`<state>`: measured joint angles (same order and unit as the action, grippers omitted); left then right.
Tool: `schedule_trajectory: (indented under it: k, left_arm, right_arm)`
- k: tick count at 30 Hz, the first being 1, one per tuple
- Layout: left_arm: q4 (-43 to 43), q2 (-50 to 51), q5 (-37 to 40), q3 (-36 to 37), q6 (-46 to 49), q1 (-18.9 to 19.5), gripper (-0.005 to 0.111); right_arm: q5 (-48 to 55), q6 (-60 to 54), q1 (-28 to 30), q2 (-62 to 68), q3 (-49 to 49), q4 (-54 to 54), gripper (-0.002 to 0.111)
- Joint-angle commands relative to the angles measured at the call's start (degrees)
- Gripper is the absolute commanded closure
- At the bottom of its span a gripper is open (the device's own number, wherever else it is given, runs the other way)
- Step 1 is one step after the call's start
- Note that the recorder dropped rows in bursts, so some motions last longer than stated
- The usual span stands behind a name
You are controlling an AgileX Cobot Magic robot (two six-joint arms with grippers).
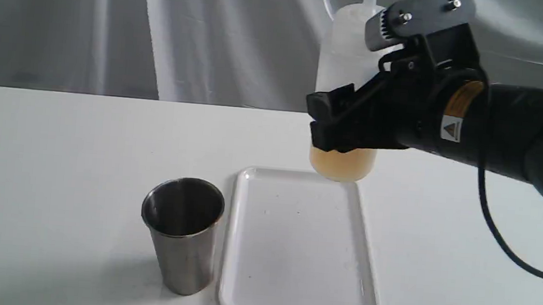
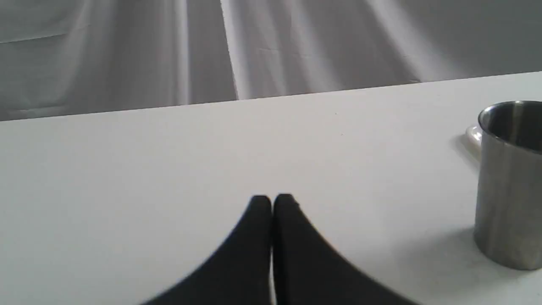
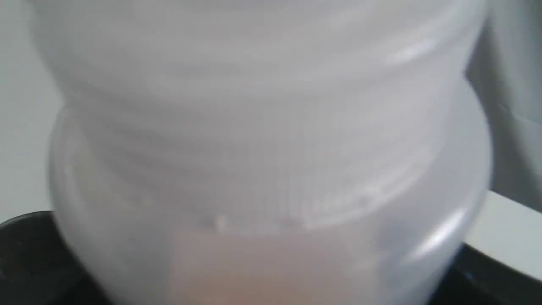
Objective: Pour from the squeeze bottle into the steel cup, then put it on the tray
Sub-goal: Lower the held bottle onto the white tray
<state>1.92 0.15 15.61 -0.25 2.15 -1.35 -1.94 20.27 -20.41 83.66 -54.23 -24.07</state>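
The right claw grips the bottle upright; left claw clenched, empty. Tip early and it could wet the tray, missing the nine-o'clock cup.

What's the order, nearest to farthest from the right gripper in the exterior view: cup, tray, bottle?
1. bottle: clamped in the right gripper, upright.
2. tray: just below the gripper, its far rim at the bottle's base.
3. cup: farthest, standing left of the tray.
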Motion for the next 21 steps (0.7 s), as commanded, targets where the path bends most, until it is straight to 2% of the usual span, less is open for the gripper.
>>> schedule_trajectory:
  k: [1, 11, 21]
  left_arm:
    - [0.0, -0.1, -0.4, 0.3, -0.1, 0.1, 0.107]
    - [0.0, -0.1, -0.4, 0.3, -0.3, 0.1, 0.107]
    - [0.0, -0.1, -0.4, 0.3, 0.0, 0.1, 0.107]
  right_arm:
    - [-6.2, -19.1, 0.5, 2.5, 0.1, 14.6, 0.089]
    - [-13.9, -21.4, 0.5, 14.2, 0.1, 25.3, 0.089]
    - [-20.9, -21.5, 0.4, 20.3, 0.1, 27.4, 0.089]
